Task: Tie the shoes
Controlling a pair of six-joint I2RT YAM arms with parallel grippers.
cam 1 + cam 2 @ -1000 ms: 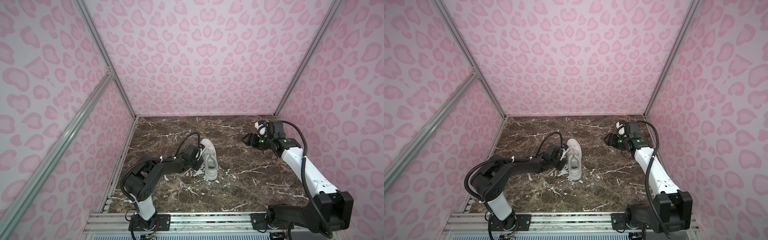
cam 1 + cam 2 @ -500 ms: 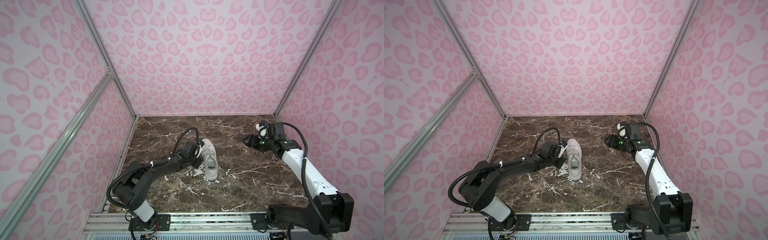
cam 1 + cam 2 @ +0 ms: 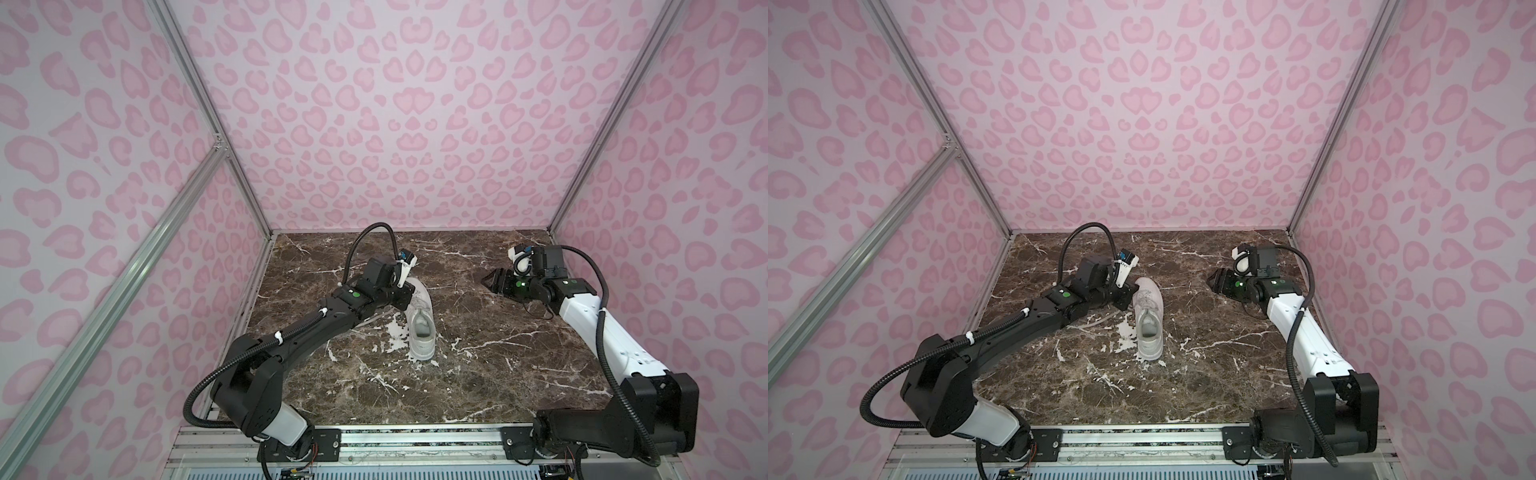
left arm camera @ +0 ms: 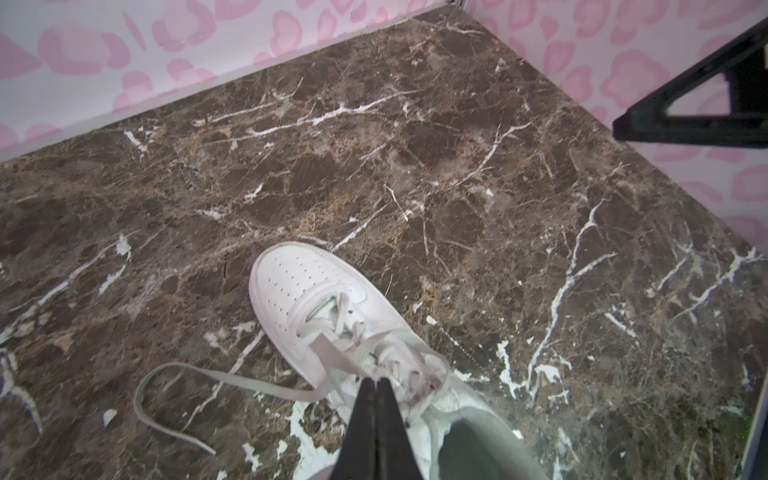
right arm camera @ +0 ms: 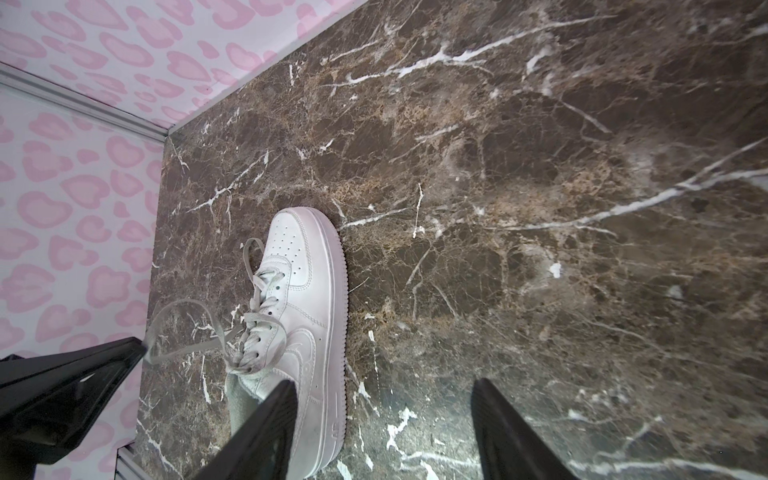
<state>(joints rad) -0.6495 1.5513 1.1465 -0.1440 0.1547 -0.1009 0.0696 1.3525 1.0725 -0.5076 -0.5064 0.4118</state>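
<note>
since a second ago the left arm (image 3: 311, 332) has dropped its elbow and stretched out low, while the shoe (image 3: 422, 328) kept its place, upright just left of the table's (image 3: 519, 374) middle, long axis front to back, toe to the back wall (image 3: 395, 124). nothing is tied yet: a loose lace (image 4: 232, 376) lies looped beside it. left gripper (image 4: 376, 386) is pinched shut over the top eyelets, on a lace or not i can't tell; right gripper (image 3: 492, 282) hovers well apart, wide and empty.

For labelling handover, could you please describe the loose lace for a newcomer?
On the brown marble floor, find the white sneaker near the middle. Its loose lace spills onto the marble in an open loop, unlike the criss-crossed laces.
</note>
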